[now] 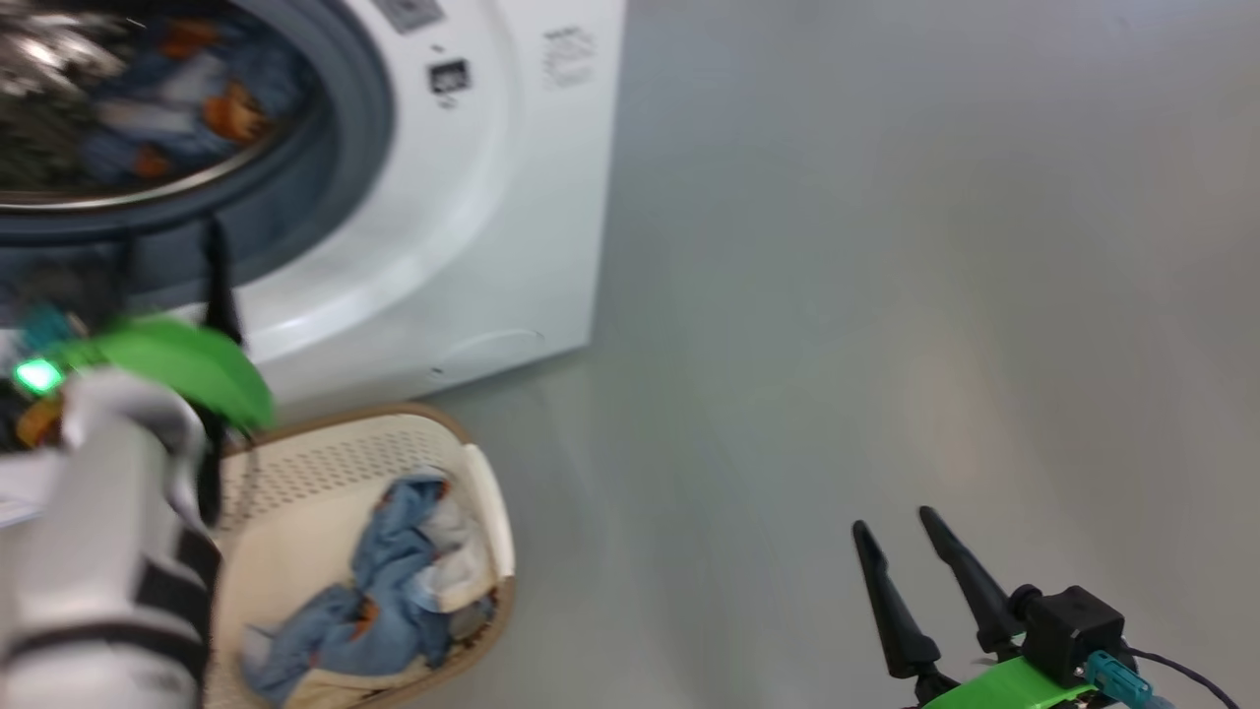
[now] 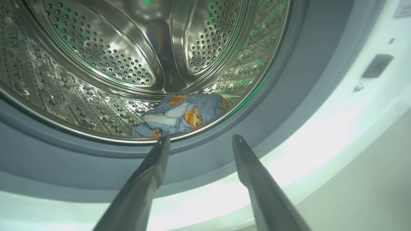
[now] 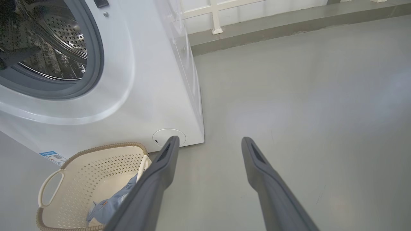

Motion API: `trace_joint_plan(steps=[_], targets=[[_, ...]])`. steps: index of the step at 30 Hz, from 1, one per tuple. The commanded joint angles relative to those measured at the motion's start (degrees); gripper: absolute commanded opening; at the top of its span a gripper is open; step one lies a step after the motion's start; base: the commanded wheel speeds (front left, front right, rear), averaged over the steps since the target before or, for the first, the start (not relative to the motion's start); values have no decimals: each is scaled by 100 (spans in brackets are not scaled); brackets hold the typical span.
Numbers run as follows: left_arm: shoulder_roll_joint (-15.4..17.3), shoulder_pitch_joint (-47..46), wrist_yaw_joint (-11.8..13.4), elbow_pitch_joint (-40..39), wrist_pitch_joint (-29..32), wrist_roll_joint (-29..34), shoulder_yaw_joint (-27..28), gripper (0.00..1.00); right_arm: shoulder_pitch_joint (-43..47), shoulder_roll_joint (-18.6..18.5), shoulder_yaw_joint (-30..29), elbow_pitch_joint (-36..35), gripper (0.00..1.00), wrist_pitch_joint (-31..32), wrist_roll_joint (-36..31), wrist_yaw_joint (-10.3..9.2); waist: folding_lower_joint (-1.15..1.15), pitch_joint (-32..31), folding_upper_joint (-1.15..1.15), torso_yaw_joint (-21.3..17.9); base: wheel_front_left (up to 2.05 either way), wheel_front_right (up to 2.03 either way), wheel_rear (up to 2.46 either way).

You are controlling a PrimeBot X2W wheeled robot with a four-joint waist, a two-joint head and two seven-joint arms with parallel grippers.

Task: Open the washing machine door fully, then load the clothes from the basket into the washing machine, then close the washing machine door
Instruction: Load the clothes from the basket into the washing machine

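Note:
The washing machine [image 1: 472, 197] stands with its mouth uncovered; the washing machine door is out of view. Some clothes [image 2: 183, 114], light blue with orange prints, lie at the bottom of the steel drum [image 2: 96, 57]. My left gripper [image 2: 200, 138] is open and empty, its tips just before the grey gasket [image 2: 80, 166] at the drum's lower lip. More clothes [image 1: 394, 581] lie in the cream basket [image 1: 325, 463] on the floor in front of the machine. My right gripper [image 1: 898, 527] hangs open and empty over bare floor, right of the basket [image 3: 96, 166].
Grey floor [image 1: 886, 246] stretches to the right of the machine. A low ledge and white railing [image 3: 218, 19] run behind it. My left forearm [image 1: 98, 551] hangs over the basket's left side. A round service cap [image 3: 167, 136] sits at the machine's lower corner.

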Motion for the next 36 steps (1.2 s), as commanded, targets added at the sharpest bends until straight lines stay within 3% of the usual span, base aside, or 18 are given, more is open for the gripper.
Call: trace_joint_plan(steps=[1, 6, 16, 26, 36], targets=[[97, 403, -56, -425, -35, -33, 131, 100, 80, -71, 45, -83, 100, -44, -97, 9, 0, -604, 0, 597, 0, 0, 0], [-229, 1700, -172, -1413, -35, -23, 27, 100, 165, -71, -181, -57, 100, -44, -269, 9, 0, -936, 0, 981, 0, 0, 0], [-492, 3727, -238, -3149, -35, -72, -174, 100, 219, -71, -509, -118, 100, -44, -520, 9, 0, -1261, 0, 1524, 0, 0, 0], [-593, 4772, 35, -4359, -36, -90, -193, 100, 248, -71, -526, -112, 100, -44, -659, 9, 0, -1581, 0, 1685, 0, 0, 0], [-681, 5652, 326, -5282, -36, -48, 188, 100, 455, -71, -620, -142, 100, -44, -676, 9, 0, -1874, 0, 1638, 0, 0, 0]])
